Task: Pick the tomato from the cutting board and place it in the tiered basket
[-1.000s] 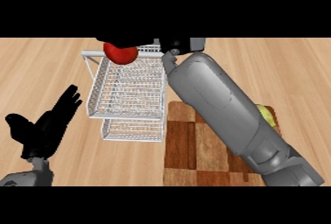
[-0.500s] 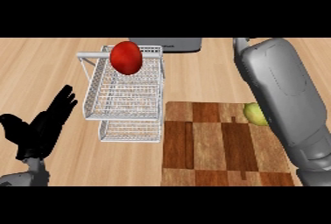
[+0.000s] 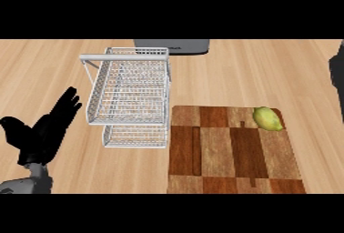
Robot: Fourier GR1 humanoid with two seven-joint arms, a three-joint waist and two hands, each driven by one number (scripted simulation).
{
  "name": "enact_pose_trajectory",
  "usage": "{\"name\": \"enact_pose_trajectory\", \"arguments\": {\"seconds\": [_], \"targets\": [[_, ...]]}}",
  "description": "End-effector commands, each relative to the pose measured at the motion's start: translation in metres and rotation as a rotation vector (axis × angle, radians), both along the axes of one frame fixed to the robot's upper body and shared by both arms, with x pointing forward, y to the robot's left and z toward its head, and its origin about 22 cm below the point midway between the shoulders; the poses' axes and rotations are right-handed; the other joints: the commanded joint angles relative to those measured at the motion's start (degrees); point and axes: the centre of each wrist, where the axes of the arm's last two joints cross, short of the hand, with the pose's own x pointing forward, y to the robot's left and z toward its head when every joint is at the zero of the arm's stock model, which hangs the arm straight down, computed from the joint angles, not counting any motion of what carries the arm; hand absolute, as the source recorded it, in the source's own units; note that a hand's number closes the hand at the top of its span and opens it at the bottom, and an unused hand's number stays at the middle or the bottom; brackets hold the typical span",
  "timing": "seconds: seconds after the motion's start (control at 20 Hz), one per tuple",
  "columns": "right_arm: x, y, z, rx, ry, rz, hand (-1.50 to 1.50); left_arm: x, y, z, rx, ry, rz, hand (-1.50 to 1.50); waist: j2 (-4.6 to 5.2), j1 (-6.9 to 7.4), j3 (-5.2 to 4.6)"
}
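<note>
No tomato shows anywhere in the head view. The white wire tiered basket [image 3: 128, 93] stands left of the centre, and I see nothing red in either tier. The wooden cutting board [image 3: 228, 154] lies to its right. My left hand [image 3: 47, 132] rests open at the lower left, fingers up, apart from the basket. Only a dark sliver of my right hand [image 3: 338, 73] shows at the right edge, far from both basket and board.
A yellow-green fruit [image 3: 267, 118] lies on the board's far right corner. A grey appliance [image 3: 171, 46] stands at the back, just behind the basket. Light wooden counter [image 3: 269, 77] surrounds everything.
My right arm has pulled away to the right, almost out of view. The tomato that sat at the basket's far rim half a second ago is gone from sight. The left hand stayed put.
</note>
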Motion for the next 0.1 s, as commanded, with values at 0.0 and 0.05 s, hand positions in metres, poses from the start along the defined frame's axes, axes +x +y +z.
{"name": "enact_pose_trajectory", "arguments": {"seconds": [0.0,0.05], "targets": [[-0.0096,-0.0677,0.0061,-0.013,-0.034,-0.024,-1.50,-0.0094,-0.0053,-0.0043,0.005,0.006,0.001,0.00,0.14,0.51,0.01],[-0.0190,-0.0670,-0.0022,-0.036,0.004,0.012,-1.50,-0.0048,0.0036,-0.0022,0.000,0.006,-0.008,0.00,0.03,0.14,-0.01]]}}
